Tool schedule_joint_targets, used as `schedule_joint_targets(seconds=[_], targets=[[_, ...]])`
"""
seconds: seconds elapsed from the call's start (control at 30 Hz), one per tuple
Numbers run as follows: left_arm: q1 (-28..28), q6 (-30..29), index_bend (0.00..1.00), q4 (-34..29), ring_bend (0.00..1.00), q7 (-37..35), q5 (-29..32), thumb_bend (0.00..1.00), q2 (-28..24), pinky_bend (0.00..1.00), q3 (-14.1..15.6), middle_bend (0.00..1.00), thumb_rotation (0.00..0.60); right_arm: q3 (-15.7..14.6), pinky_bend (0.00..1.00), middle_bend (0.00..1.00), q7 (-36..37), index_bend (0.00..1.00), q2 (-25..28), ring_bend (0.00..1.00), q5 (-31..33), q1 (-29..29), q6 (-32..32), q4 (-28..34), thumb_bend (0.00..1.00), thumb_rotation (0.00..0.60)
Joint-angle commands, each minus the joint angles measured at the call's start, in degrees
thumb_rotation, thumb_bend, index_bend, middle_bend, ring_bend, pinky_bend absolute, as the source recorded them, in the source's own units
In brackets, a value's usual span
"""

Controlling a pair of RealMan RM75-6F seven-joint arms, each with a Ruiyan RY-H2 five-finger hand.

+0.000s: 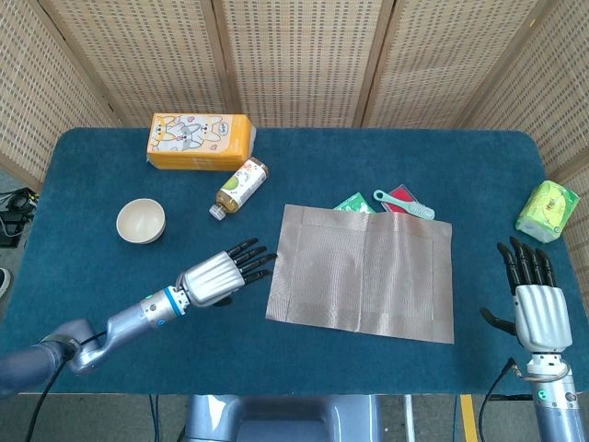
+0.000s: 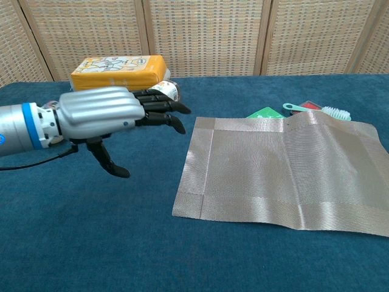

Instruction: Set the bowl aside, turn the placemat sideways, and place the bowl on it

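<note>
Bare cloth between left hand [image 1: 213, 276] and placemat [image 1: 363, 273]; far edge crowded (brush [image 1: 403, 203], packets [image 1: 353, 203]).

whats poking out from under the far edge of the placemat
From under the placemat far edge show a green packet, a red packet and a teal brush on top. Their covered parts cannot be seen.
</note>
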State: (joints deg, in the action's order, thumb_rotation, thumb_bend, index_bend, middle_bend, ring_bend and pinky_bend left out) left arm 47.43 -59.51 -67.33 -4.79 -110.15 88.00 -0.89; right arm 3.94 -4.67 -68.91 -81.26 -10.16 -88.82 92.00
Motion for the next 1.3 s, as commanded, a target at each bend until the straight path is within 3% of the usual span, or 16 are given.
schedule_joint_targets(seconds=[0.03, 0.5, 1.07, 1.3], targets=[[3.29, 1.27, 0.17, 5.70, 0.00, -0.94, -1.45, 0.00, 5.17, 0.00, 1.55, 0.00, 0.600, 0.38, 0.00, 0.00, 0.14, 0.00, 0.09, 0.00, 0.01, 0.18, 0.24, -0.03, 0.00, 0.600], [8.10, 3.07, 0.17, 17.44, 0.00, -3.98, -0.02, 0.00, 14.79, 0.00, 4.17, 0.00, 0.600, 1.53, 0.00, 0.00, 0.50, 0.00, 0.13, 0.00, -0.41, 0.89, 1.00, -0.25, 0.00, 0.600], [11.09, 3.31, 0.21, 22.86, 0.00, -3.94, 2.52, 0.01, 20.49, 0.00, 4.98, 0.00, 0.600, 2.41, 0.00, 0.00, 1.51, 0.00, 0.86, 0.00, -1.59, 1.87, 0.49, 0.52, 0.00, 0.600], [11.97, 3.09, 0.25, 22.38, 0.00, -3.94, 3.31, 0.26, 20.60, 0.00, 4.98, 0.00, 0.600, 2.63, 0.00, 0.00, 2.55, 0.00, 1.29, 0.00, -1.72, 2.06, 0.80, 0.73, 0.00, 0.600]])
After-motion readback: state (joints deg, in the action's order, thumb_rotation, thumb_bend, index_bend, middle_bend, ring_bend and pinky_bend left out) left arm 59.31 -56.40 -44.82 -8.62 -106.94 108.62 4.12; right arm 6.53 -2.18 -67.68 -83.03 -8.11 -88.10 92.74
